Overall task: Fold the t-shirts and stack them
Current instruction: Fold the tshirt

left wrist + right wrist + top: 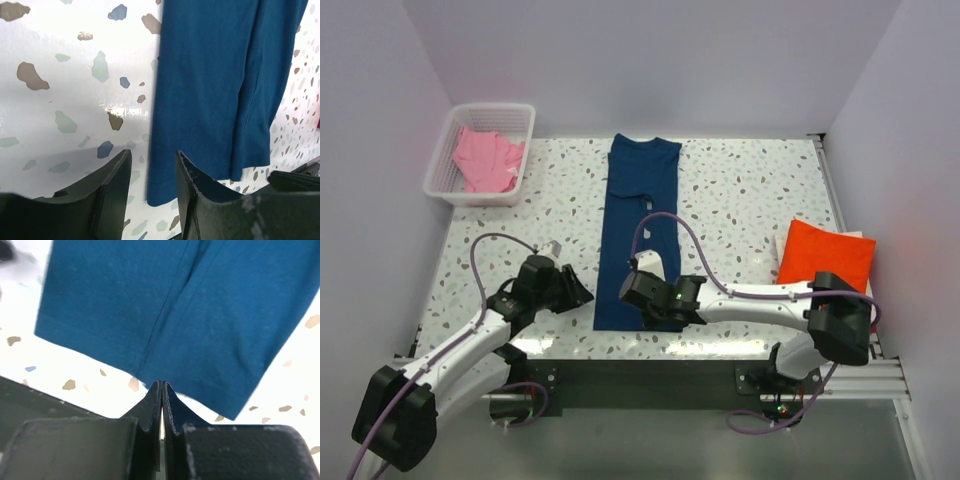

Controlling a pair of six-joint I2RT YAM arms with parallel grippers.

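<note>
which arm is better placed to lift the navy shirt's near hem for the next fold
Right, probably. The right gripper is shut at the near hem of the navy shirt; the left gripper hangs open beside the hem's left corner, gripping nothing.

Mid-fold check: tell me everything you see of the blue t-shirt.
The blue t-shirt, soft-looking knit, is folded lengthwise into a long narrow strip, flat on the middle of the table, neck end far, stitched hem near. The right gripper, jaws shut, sits at the near hem; whether it pinches cloth is unclear. The left gripper, jaws open, hangs beside the near left corner.
</note>
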